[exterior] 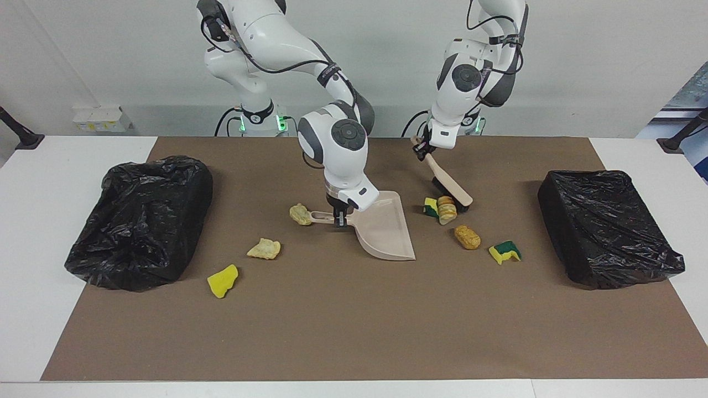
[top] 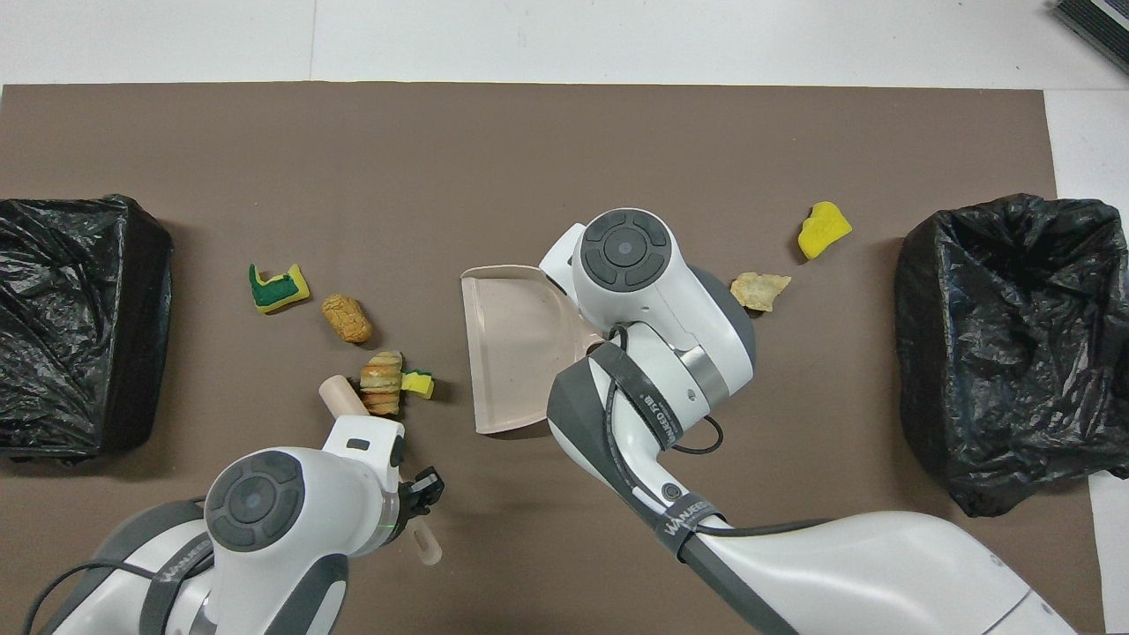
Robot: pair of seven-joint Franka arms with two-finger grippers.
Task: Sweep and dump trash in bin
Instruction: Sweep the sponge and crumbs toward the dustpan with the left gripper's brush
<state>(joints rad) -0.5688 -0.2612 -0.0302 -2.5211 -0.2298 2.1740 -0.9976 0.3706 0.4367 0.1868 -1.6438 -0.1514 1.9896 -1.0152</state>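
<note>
Take the clock flat on the table, 12 pointing away from the robots and 9 toward the left arm's end. The mat [exterior: 354,331] carries a black-bagged bin at 9 [exterior: 608,226] and another at 3 [exterior: 138,221]. At its middle the pan [exterior: 384,232] rests on the mat with its mouth facing 9. The right gripper [exterior: 338,220] is clamped on its handle. The left gripper [exterior: 423,148] is closed on the handle of the brush [exterior: 451,188], which slants down so the bristles meet the mat. The bristles touch the 9 o'clock side of a bread lump [exterior: 446,210], which has a small sponge [exterior: 430,207] against it; both lie near the mouth, at about 8 from the pan. A brown lump [exterior: 467,236] lies at 9 to 10 and a green-topped sponge [exterior: 504,251] farther out the same way. At 3 a tan lump [exterior: 301,214] sits at the handle's end, with a cream scrap [exterior: 264,249] and a yellow sponge [exterior: 222,280] out toward 2. Nothing is in the pan, so the step looks like the first sweep. Next, the brush should drive the pair toward 3 over the pan's lip while the right arm holds the lip flat on the mat.
</note>
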